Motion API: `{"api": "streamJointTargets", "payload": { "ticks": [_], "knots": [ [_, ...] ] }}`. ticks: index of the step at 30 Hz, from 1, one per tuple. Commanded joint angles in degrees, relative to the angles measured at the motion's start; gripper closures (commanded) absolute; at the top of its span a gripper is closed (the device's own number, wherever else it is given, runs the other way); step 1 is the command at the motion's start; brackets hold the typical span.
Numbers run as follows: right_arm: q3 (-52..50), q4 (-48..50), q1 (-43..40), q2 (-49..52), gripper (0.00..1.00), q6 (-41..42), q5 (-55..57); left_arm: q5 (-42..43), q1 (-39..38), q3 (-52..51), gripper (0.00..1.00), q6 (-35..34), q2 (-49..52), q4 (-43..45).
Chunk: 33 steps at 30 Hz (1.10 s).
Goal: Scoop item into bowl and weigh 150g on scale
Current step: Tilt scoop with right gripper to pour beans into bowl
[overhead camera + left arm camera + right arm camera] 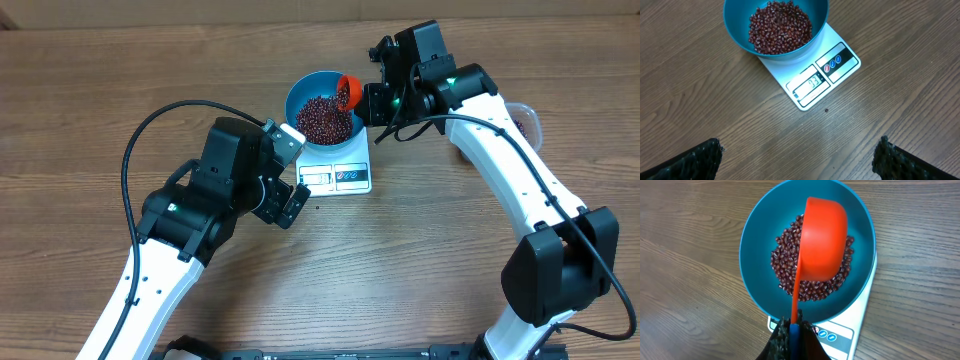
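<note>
1. Wood-grain surface [100, 100], nothing fancy: white scale [345, 178] sits between the two arms, blue bowl [297, 95] parked on its far half, beans [325, 120] heaped inside the bowl.
2. So the right fingers [785, 340] are pinched together on the end of the orange scoop [822, 240]'s thin handle, and the left fingers [695, 160] are spread wide, holding nothing, over bare surface near the scale's display edge.
3. Beans are loose, tiny and hard, so I'd guess they roll and bounce instead of clumping. No pinching them; they only move by scoop or by tipping. One stray bean [826, 110] lies on the surface just beside the scale.
4. Scoop looks like light, stiff plastic. Handle end is the spot to hold, and that's where it's held. A thin strip probably twists in a pinch, so go slow on wrist rolls.
5. Bowl walls are smooth, likely slippery on the scale top; the rim is the only real handhold.
6. Scoop's long axis runs from the right fingers out over the bowl, cup end above the heap. Right wrist view shows the cup's back, so the mouth looks turned down toward the beans.
7. Scale's long axis seems to run bowl-to-display, display end toward the robot. Digits too small for me to trust.
</note>
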Motion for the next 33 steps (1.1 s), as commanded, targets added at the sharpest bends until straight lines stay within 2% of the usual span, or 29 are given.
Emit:
{"api": "streamJointTargets", "payload": {
  "ticks": [1,19,33],
  "knots": [
    [1.9,0.0,-0.3,0.0,0.96,-1.0,0.6,1.0,0.3,1.3,0.00,0.9,-0.5,0.2],
    [2.0,0.0,0.9,-1.2,0.97,-2.9,1.3,1.0,0.3,1.3,0.00,0.9,-0.5,0.2],
    [2.0,-0.5,8.3,-3.4,0.96,-8.3,18.5,1.0,0.3,1.3,0.00,0.8,-0.5,0.2]
  ]
}}
